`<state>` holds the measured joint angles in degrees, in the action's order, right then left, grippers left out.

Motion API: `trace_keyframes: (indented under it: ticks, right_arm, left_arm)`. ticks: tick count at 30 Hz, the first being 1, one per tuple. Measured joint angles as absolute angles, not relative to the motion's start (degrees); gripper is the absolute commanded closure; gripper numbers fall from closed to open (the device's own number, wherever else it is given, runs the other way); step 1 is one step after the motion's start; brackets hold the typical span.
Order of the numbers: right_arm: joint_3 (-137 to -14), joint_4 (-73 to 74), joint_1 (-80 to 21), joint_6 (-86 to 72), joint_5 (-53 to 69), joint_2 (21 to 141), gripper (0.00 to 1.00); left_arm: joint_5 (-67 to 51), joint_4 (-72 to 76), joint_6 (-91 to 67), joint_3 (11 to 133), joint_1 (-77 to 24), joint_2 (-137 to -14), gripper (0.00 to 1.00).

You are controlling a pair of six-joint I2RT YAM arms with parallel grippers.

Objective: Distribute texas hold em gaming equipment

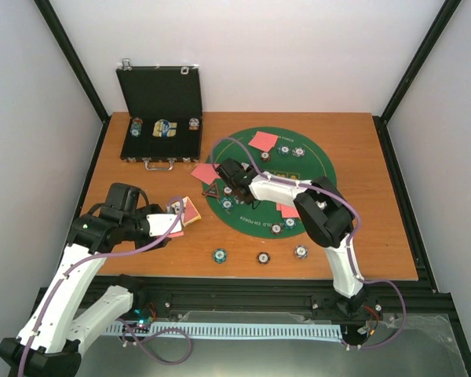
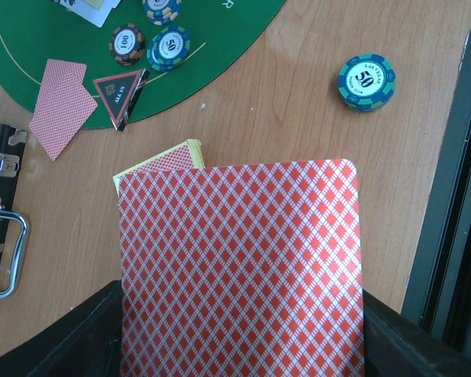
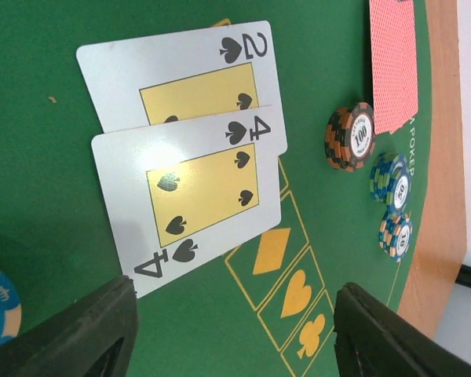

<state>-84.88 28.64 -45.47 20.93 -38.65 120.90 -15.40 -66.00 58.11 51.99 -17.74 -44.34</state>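
Plainly, left jaws clamp red-backed deck (image 2: 239, 275); right jaws gape over spade cards (image 3: 190, 192).

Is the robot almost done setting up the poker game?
Partway. Done: two face-up spade cards lie on the round green felt mat, with striped chip stacks beside them. In hand: the left tool grips one red-backed deck of cards; the right tool is open. Remaining: more chips sit in the black hinged case.

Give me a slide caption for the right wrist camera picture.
Right hand open above the four of spades, which lies over the two of spades on the green mat.
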Motion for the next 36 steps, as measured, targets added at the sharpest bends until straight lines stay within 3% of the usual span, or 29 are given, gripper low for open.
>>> trace_keyframes:
  ticks: [6,8,13,20,27,36]
  right_arm:
    - [-85.67,32.01,-45.34,18.33,-37.45,119.15,0.16]
    - [-85.71,33.78,-45.25,16.71,-36.88,116.99,0.01]
    - [-86.0,38.0,-43.97,3.49,-25.78,104.81,0.03]
    - [-76.99,28.93,-42.92,-20.18,3.33,86.37,0.09]
    - [-63.26,19.09,-50.15,-37.23,21.65,86.11,0.01]
    - [-60.95,6.42,-57.45,-48.99,29.02,86.89,0.02]
  left_arm:
    - [-15.2,-66.0,58.11,51.99,-17.74,-43.86,0.63]
    - [-15.2,-66.0,58.11,51.99,-17.74,-43.86,0.63]
    - [-15.27,-66.0,58.08,51.99,-17.74,-43.86,0.63]
    - [-15.57,-66.0,58.08,51.99,-17.74,-43.86,0.63]
    - [-15.94,-66.0,58.04,51.99,-17.74,-43.88,0.63]
    - [-17.17,-65.91,56.82,52.8,-17.74,-45.54,0.62]
